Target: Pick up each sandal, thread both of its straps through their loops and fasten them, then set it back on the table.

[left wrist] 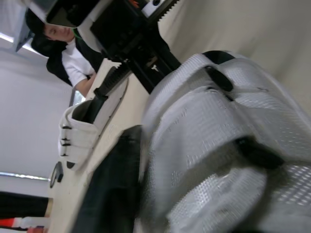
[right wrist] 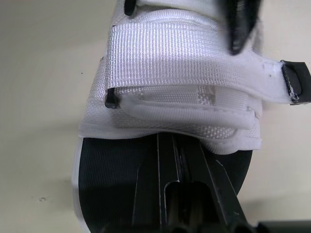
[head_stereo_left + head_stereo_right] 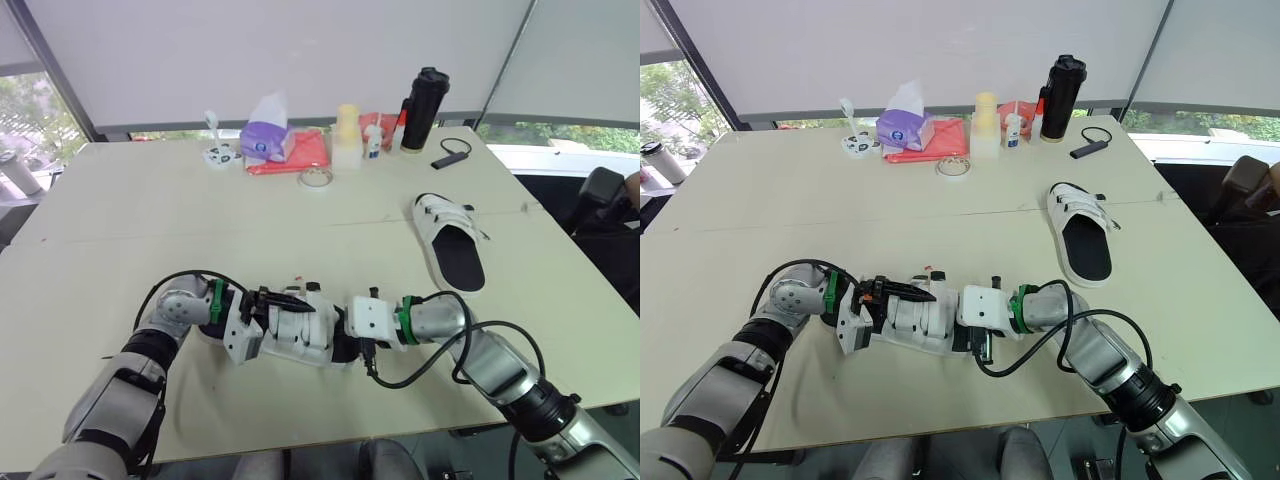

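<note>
Pale surface (image 3: 150, 240) under drawn blinds (image 3: 300, 50): in the left eye view the near sandal (image 3: 300, 335) lies at lower centre of the frame. My left end effector (image 3: 298, 298) is laid across its top, and I cannot tell how far that one is open. Well apart, right of centre, waits the second sandal (image 3: 450, 245). Along the upper edge stand a tissue box (image 3: 268, 138), a tape roll (image 3: 316, 178) and a black flask (image 3: 422, 108), all out of my way.

In the right wrist view, my right end effector (image 2: 171, 145) lies closed along the black footbed (image 2: 112, 184), tips tucked under the nearer strap (image 2: 180, 60). That strap passes through its black loop (image 2: 112, 99) and is folded flat. Whether the tips pinch anything is hidden. I judge this to be the fastening step. The next move calls for pressing the fold down firmly, then backing out without snagging.

In the left wrist view, both straps look threaded. A person (image 1: 80, 68) sits beyond the second sandal.
</note>
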